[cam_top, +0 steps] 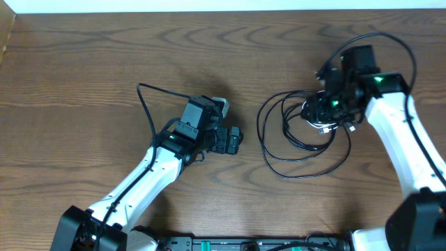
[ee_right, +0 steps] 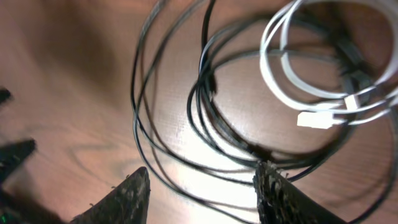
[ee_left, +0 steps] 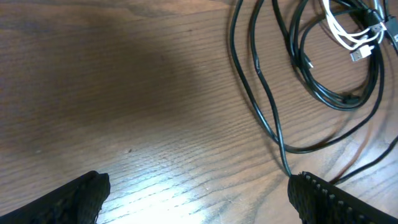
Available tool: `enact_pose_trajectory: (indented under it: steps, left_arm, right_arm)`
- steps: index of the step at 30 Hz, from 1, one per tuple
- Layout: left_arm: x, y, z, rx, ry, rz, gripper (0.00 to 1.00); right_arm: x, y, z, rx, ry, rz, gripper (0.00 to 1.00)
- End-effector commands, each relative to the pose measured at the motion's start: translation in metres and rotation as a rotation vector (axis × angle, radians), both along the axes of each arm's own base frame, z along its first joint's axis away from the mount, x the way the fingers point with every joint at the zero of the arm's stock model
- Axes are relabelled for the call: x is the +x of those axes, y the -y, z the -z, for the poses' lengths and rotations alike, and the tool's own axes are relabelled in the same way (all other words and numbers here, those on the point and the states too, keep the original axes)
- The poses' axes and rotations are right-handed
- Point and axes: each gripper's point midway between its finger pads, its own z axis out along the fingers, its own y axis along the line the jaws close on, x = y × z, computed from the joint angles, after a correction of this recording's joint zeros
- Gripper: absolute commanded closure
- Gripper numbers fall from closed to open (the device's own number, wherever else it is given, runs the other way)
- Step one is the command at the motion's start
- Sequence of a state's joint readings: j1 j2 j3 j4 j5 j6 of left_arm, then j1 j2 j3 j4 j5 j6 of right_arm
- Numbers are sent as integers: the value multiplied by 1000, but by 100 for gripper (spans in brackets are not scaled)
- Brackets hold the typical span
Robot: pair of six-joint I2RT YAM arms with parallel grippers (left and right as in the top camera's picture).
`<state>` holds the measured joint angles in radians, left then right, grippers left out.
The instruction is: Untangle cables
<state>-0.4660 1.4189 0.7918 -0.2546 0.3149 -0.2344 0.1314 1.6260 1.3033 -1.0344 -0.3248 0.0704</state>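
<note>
The left arm (cam_top: 150,174) reaches from the lower left toward centre. The left gripper (cam_top: 233,139) has its jaws spread wide, holding nothing. The right arm (cam_top: 404,139) extends from the lower right, wrist angled downward. The right gripper (ee_right: 202,186) has its jaws parted and empty.

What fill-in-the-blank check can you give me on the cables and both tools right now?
1. The short cable lying among the black cables is ___ in colour.
2. The left tool stands ___, with nothing between its fingers.
3. The right tool hangs directly above the tangled ___.
Missing words: white; open; cables.
</note>
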Motion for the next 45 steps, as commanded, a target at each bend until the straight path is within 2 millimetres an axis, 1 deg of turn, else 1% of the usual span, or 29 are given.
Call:
enact_pose_trajectory:
  steps: [1, 4, 7, 12, 17, 22, 23, 24, 27, 29, 36, 41, 42, 44, 45]
  left_arm:
    - [3, -3, 0, 20, 14, -4, 4]
    - [3, -3, 0, 20, 14, -4, 4]
    - [3, -3, 0, 20, 14, -4, 4]
    - [2, -3, 0, 20, 14, -4, 4]
    - [2, -3, 0, 20, 14, -4, 4]
    - [2, -3, 0, 20, 14, -4, 4]
    - [2, -3, 0, 20, 14, -4, 4]
    - [2, -3, 0, 20, 14, -4, 4]
    - [2, -3, 0, 20, 14, -4, 4]
    - [2, -3, 0, 20, 14, -4, 4]
    - [2, -3, 0, 20, 14, -4, 4]
    - [2, -3, 0, 20, 14, -4, 4]
    - [2, -3, 0, 20, 14, -4, 4]
    - [3, -3, 0, 20, 14, -4, 4]
    - [3, -3, 0, 20, 14, -4, 4]
  right_arm:
    - [-12, -18, 16, -7, -57, -120, 49]
    - [-22, -22, 35, -87, -106, -197, 49]
    - [-25, -23, 53, -184, -127, -269, 50]
    - [-29, -26, 78, -308, -159, -338, 51]
    - [-30, -33, 94, -340, -164, -374, 53]
    - [-27, -32, 108, -384, -139, -384, 55]
    - [-27, -32, 110, -387, -133, -384, 56]
    - [-27, -33, 113, -387, -124, -385, 64]
    - [-26, -33, 114, -386, -123, -377, 73]
    - [-26, -33, 114, -386, -123, -375, 76]
    - [-33, -31, 119, -386, -145, -378, 75]
    - [-43, -28, 128, -384, -166, -382, 78]
    - [-44, -27, 129, -384, -168, -382, 82]
    - [-43, -28, 129, -382, -166, -373, 96]
    - [-41, -28, 129, -381, -159, -360, 99]
